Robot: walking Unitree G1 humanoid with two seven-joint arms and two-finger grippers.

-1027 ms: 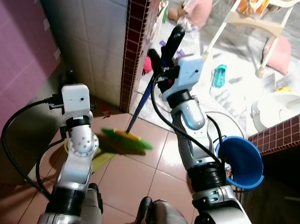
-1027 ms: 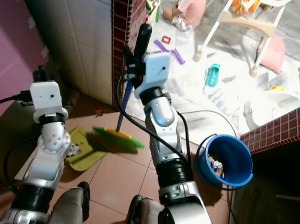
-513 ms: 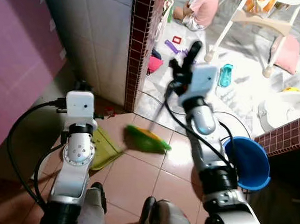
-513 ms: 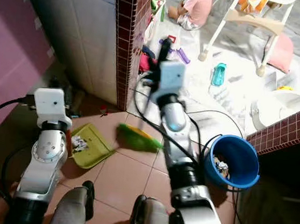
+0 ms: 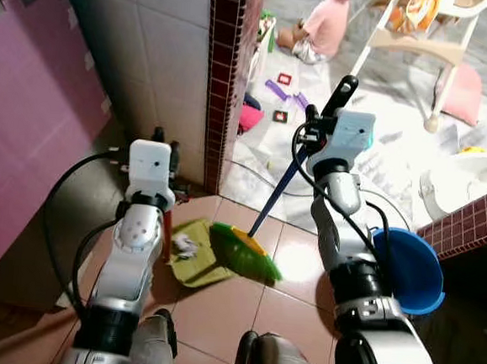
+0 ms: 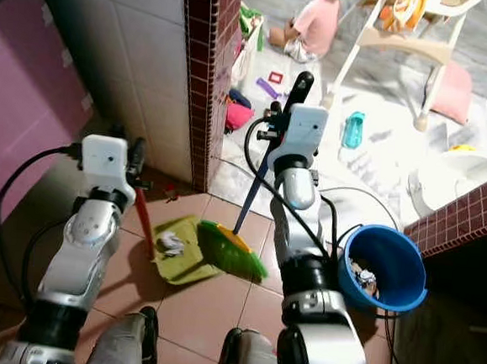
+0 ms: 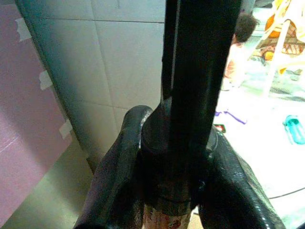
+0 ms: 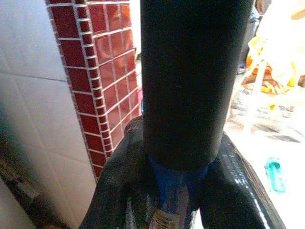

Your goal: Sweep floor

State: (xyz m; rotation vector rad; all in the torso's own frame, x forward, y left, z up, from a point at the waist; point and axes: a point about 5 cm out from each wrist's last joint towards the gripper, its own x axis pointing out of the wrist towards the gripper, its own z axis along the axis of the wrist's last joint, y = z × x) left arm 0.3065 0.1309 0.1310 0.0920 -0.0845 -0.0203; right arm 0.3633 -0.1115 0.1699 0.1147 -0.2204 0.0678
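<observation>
A broom with a green head (image 5: 247, 252) and a blue shaft (image 5: 281, 189) stands on the brown floor tiles. My right gripper (image 5: 309, 128) is shut on the broom's black top grip (image 8: 195, 81). The broom head rests against the open edge of a yellow-green dustpan (image 5: 193, 264), which holds a crumpled grey scrap (image 5: 185, 244). The dustpan's long red handle (image 6: 144, 216) runs up to my left gripper (image 5: 165, 145), which is shut on the handle's black upper end (image 7: 198, 95).
A blue bucket (image 6: 385, 265) with trash inside stands at my right, by a low red-tiled wall (image 5: 468, 217). A red brick pillar (image 5: 226, 79) and a tiled wall rise ahead; pink foam panels (image 5: 29, 115) stand left. Beyond sit a child (image 5: 323, 28), toys and a high chair (image 5: 415, 35).
The view has shifted. The broom head swung away to the right of the dustpan, then came back against its open edge. The dustpan now lies closer to the broom.
</observation>
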